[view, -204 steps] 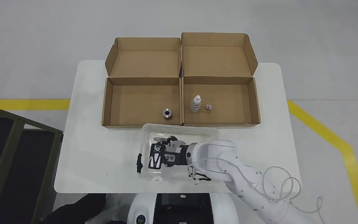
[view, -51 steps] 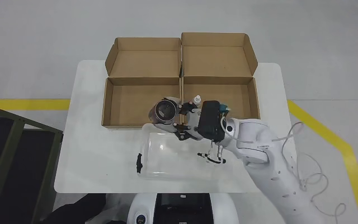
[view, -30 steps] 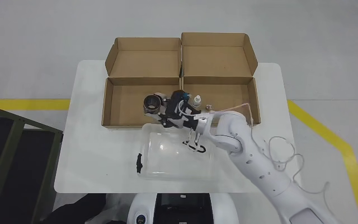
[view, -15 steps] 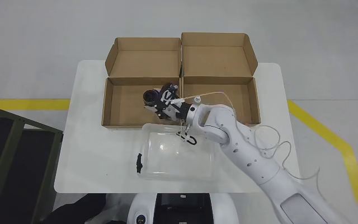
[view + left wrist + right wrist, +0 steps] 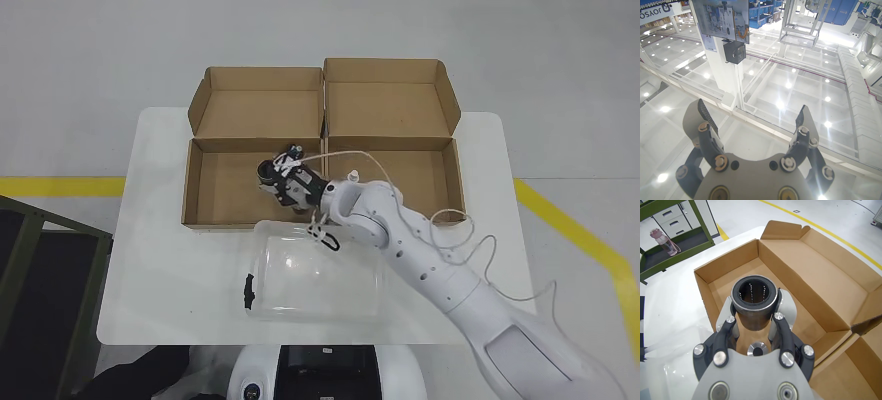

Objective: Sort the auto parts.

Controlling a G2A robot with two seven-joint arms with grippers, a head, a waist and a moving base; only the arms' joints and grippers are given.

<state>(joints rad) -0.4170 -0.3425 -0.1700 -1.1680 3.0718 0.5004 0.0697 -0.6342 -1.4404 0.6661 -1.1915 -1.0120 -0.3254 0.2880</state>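
Top view: the right gripper (image 5: 278, 178) hangs over the left open brown cardboard box (image 5: 222, 192), within its walls, clamped on a dark metal cylindrical bearing (image 5: 266, 172).

Left wrist view: the left gripper (image 5: 751, 105) has its fingers spread wide apart.

Right wrist view: a small silver ring part (image 5: 757, 348) lies on that box's floor, beneath the held bearing.

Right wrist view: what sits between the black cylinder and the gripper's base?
A small silver ring on the cardboard box floor, seen through that gap in the right wrist view. The right gripper holds only the cylinder.
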